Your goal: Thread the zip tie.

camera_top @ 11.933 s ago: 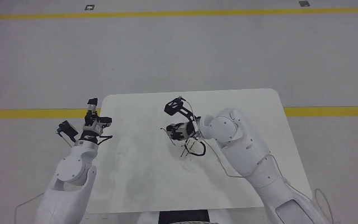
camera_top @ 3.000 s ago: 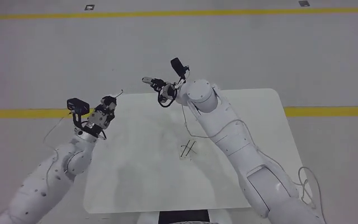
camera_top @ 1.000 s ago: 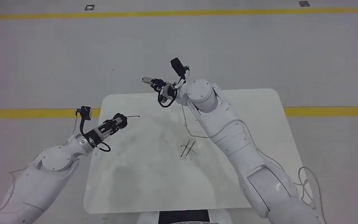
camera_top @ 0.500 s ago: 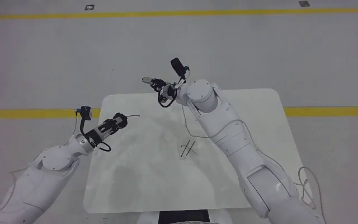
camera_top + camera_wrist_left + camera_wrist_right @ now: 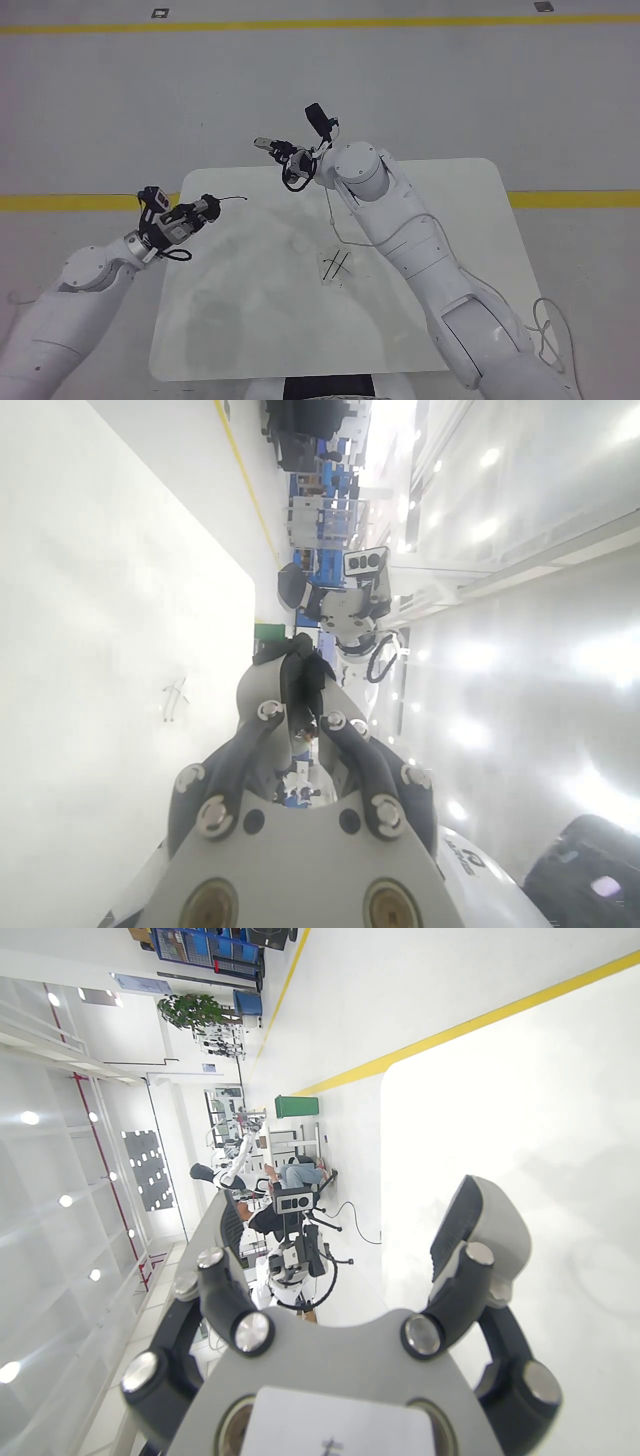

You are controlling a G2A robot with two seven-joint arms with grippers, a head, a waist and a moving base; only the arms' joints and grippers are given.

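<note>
White worktop (image 5: 440,200): our left jaws pinch the zip tie (image 5: 232,200) above its left edge, tail pointing inward, we judge for a handover; right jaws gape at the far edge.

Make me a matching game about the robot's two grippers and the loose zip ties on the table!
Things:
1. left gripper
2. right gripper
3. loose zip ties

States:
A. lying on the white table
B. open, holding nothing
C. shut on a black zip tie

Pairs: 1-C, 2-B, 3-A
</note>
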